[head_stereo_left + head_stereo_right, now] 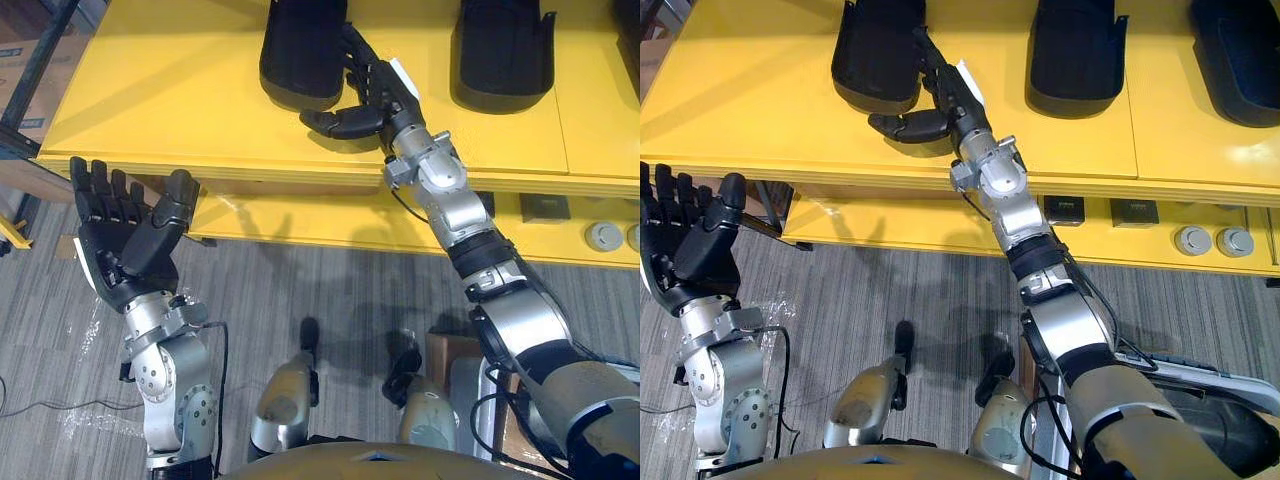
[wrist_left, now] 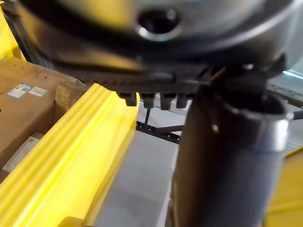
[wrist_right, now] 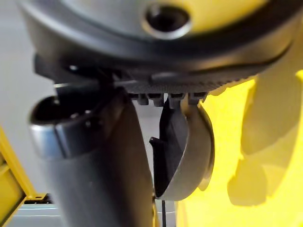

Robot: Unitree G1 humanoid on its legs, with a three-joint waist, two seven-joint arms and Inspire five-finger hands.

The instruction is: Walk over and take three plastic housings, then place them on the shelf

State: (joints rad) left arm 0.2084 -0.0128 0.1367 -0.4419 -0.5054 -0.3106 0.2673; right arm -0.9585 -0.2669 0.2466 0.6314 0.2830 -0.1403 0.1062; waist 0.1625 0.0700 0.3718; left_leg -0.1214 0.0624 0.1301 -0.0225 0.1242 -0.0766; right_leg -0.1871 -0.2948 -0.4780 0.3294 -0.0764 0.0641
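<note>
Three black plastic housings lie on the yellow shelf top [image 1: 180, 100]: one at the left [image 1: 300, 50], one in the middle [image 1: 505, 50] and one at the far right [image 1: 1235, 55]. My right hand [image 1: 375, 95] reaches over the shelf and is open. Its straight fingers lie along the left housing's right side, and its thumb [image 1: 335, 122] stretches out in front of that housing's near end. The right wrist view shows a curved housing edge [image 3: 182, 156] just past the fingers. My left hand [image 1: 125, 235] is raised in front of the shelf edge, open, holding nothing.
Below the top runs a lower yellow shelf [image 1: 940, 230] with small dark boxes and round pale objects on it. A cardboard box [image 1: 30, 60] and a dark frame post [image 1: 40, 70] stand at the far left. Grey carpet floor [image 1: 330, 290] lies in front.
</note>
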